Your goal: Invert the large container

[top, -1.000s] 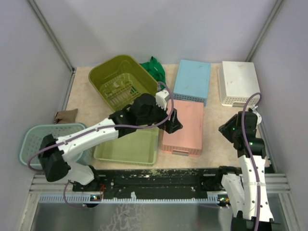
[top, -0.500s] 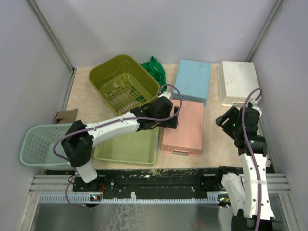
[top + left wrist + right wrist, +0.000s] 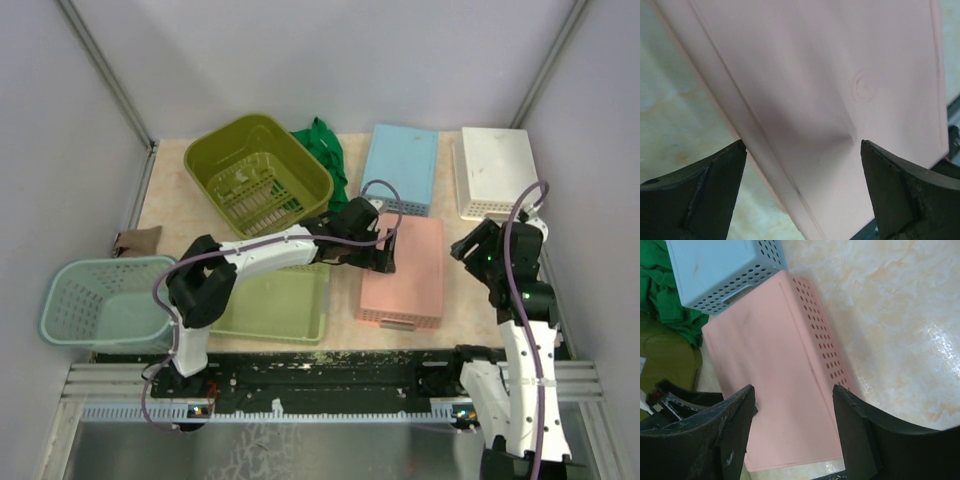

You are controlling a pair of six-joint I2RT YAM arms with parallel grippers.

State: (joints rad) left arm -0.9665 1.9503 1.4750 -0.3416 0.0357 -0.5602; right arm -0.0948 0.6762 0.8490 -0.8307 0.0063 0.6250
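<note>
A pink perforated container (image 3: 410, 272) lies bottom up on the table, right of centre. It fills the left wrist view (image 3: 830, 90) and shows in the right wrist view (image 3: 780, 390). My left gripper (image 3: 384, 256) is open, with its jaws spread over the container's left long edge (image 3: 802, 200); I cannot tell if it touches. My right gripper (image 3: 478, 250) is open and empty, just off the container's right side and above it (image 3: 790, 440). An olive-green basket (image 3: 258, 178) stands upright at the back left.
A flat green tray (image 3: 268, 305) lies under my left arm. A teal basket (image 3: 100, 300) hangs over the front left edge. A blue container (image 3: 400, 168) and a white one (image 3: 497, 172) lie bottom up at the back. A green cloth (image 3: 322, 145) lies between olive basket and blue container.
My left arm has swung right and the pink container has slid right with it, away from the green tray. My right gripper has barely moved.
</note>
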